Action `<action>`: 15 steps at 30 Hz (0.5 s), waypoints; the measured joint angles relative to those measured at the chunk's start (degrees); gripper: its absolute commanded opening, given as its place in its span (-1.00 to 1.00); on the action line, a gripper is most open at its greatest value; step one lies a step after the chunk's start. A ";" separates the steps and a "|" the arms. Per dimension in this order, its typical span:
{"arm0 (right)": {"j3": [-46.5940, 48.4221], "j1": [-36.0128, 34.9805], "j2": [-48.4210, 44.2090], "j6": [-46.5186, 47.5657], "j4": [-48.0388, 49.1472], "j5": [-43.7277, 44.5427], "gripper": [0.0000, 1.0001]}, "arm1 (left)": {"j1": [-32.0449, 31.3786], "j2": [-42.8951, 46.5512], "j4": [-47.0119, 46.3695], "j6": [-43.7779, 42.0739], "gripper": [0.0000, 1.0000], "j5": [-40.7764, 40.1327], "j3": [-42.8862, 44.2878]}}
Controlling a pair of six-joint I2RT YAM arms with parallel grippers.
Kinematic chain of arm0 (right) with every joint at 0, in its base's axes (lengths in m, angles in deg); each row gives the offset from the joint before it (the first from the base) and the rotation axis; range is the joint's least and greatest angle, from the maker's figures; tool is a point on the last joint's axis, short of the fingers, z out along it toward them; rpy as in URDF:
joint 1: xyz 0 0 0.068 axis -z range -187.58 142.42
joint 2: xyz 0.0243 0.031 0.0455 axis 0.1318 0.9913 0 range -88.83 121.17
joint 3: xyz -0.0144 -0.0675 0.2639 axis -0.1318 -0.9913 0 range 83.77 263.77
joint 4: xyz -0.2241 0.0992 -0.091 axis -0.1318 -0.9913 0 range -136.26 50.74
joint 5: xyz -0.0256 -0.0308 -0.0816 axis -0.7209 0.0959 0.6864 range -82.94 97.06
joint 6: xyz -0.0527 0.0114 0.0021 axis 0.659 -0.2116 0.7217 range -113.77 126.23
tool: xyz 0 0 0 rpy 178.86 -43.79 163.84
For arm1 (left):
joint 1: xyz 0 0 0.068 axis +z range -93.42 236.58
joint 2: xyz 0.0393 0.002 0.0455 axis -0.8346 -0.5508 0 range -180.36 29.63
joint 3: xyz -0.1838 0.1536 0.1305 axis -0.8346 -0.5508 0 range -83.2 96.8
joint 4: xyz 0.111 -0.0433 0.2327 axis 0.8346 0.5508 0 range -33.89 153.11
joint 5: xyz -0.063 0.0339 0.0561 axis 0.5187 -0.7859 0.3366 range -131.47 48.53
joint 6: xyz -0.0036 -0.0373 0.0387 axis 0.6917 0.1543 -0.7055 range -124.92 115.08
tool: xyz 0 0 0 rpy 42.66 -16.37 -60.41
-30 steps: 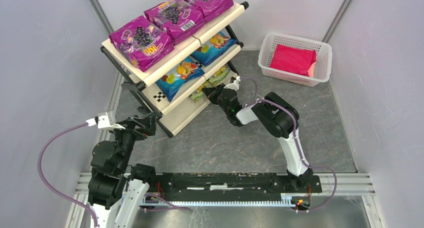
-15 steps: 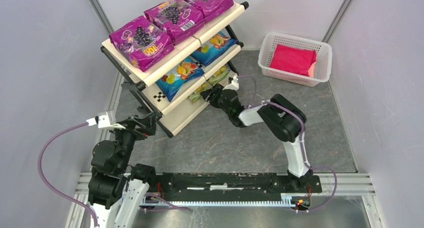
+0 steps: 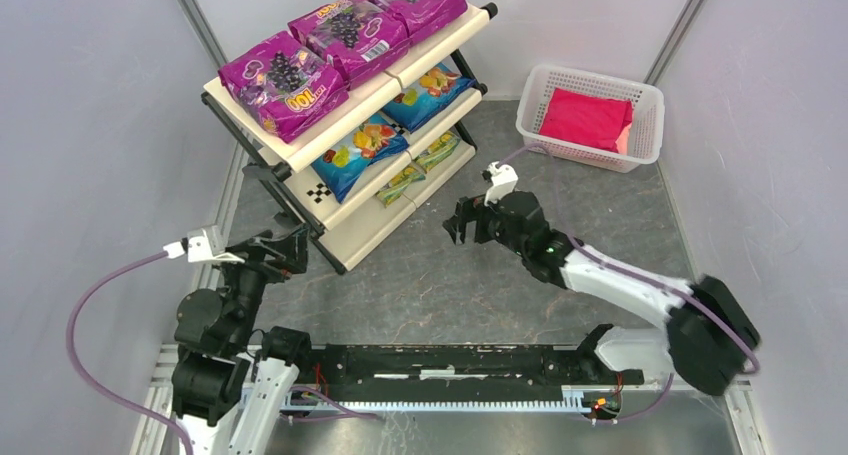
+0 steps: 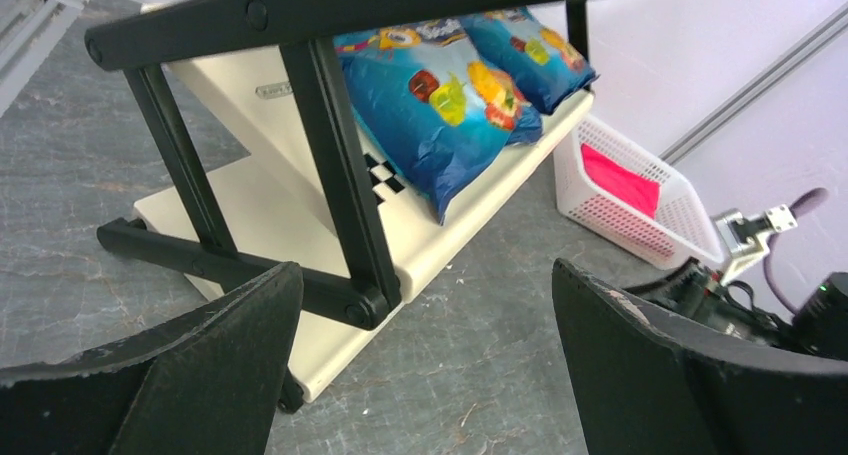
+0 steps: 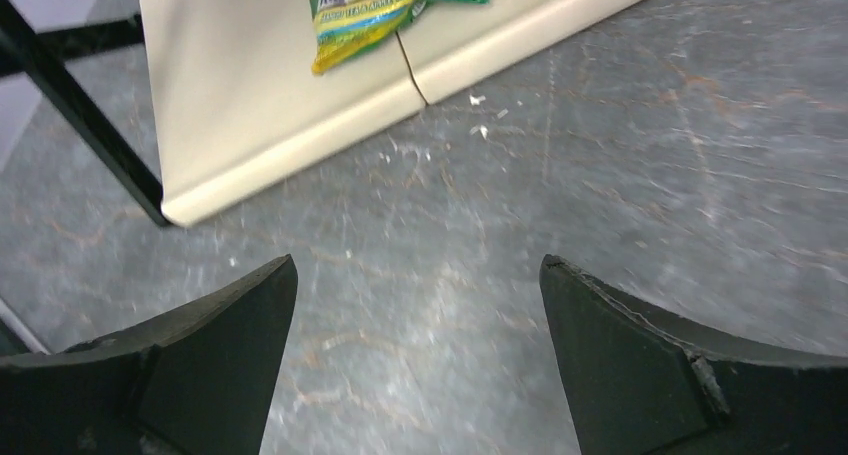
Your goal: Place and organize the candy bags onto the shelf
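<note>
Right end effector (image 3: 460, 223) hovers spread and empty over the grey stone-patterned counter (image 3: 450, 285), near the shelf (image 3: 365, 230). Left end effector (image 3: 288, 247), also spread and empty, sits by the black frame (image 4: 330, 145). Glossy pillow-shaped candy bags fill the slanted cream tiers: magenta bags (image 3: 343, 30) top, blue bags (image 3: 360, 147) middle, green-yellow bags (image 3: 403, 182) bottom. Any straightening likely needs gentle nudges, since slick film may slide down the smooth panels.
</note>
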 measured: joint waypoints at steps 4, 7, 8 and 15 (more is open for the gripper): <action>0.20 0.00 -13.70 7.69 -13.70 -0.33 0.96 | 0.00 -1.99 0.74 0.02 1.00 0.72 6.25; 4.02 0.00 -23.26 13.05 -23.98 1.31 0.96 | 0.00 -4.46 0.22 0.00 1.00 1.88 14.36; 6.27 0.00 -25.70 14.80 -27.34 2.16 0.96 | 0.00 -5.11 -0.20 0.00 1.00 2.14 16.79; 23.61 0.00 -36.04 22.36 -40.35 4.22 0.96 | 0.00 -10.16 -2.62 -0.17 1.00 4.33 33.00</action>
